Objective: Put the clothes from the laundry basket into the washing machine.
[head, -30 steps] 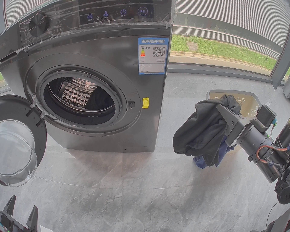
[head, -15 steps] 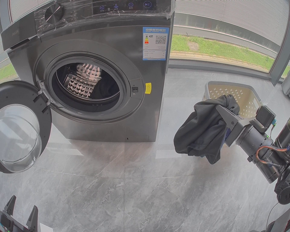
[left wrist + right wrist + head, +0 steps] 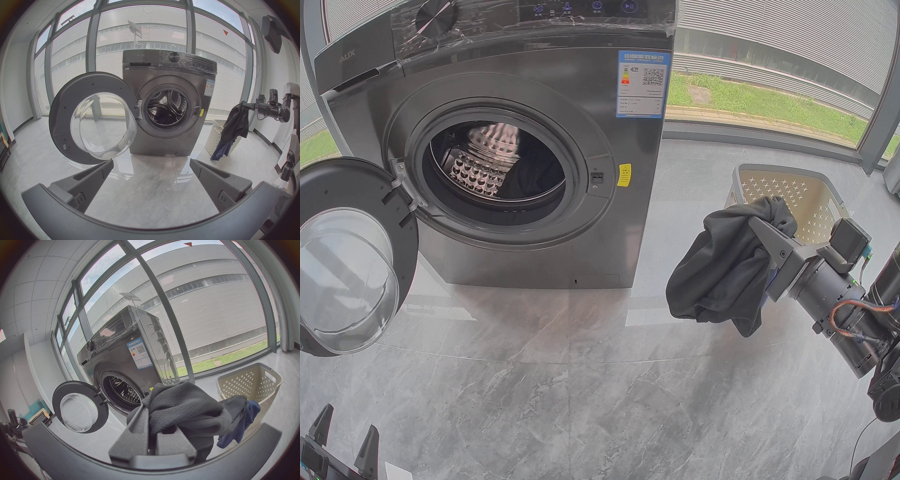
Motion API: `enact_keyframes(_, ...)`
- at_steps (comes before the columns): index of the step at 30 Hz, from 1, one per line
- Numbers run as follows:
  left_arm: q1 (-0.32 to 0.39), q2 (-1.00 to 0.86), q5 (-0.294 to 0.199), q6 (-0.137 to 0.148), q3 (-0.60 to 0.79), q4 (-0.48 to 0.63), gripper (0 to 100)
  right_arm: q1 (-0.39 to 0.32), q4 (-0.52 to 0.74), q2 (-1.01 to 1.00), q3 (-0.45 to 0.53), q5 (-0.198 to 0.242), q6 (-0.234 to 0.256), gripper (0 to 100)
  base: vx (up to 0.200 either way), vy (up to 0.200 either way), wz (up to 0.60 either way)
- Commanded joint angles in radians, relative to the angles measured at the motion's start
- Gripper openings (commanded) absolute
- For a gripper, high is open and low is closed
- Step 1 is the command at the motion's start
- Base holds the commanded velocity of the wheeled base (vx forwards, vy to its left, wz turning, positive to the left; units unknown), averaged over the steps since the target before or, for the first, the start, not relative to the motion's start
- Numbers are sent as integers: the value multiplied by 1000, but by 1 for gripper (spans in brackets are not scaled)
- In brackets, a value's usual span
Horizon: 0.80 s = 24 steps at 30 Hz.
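Holds a dark grey garment (image 3: 722, 269) aloft in the closed right gripper (image 3: 756, 226), beside the beige perforated plastic laundry basket (image 3: 794, 172). Has the left gripper (image 3: 150, 162) wide open, empty, facing the open grey metal washing machine (image 3: 600, 206).

From the near right, the right arm (image 3: 844, 312) is held out level above the floor, its wrist pointing toward the far left. The right gripper (image 3: 761, 230) is clamped tight on a dark grey garment (image 3: 725, 269), which hangs from its closed jaws. The left gripper (image 3: 344, 437) sits low at the near left, pointing forward, jaws spread wide apart.
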Motion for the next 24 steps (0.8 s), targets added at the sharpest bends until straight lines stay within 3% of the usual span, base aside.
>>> enact_keyframes(1,0,-13,0,0,16,0,100,-13,0,0,-5,1,0,0,0,200,0)
enact_keyframes(12,0,-13,0,-1,16,0,100,-23,0,2,-5,1,0,0,0,200,0)
enact_keyframes(21,0,-13,0,-1,16,0,100,-28,1,2,-6,1,0,0,0,0,0)
enact_keyframes(24,0,-13,0,-1,16,0,100,-28,0,3,-5,1,0,0,200,0,0)
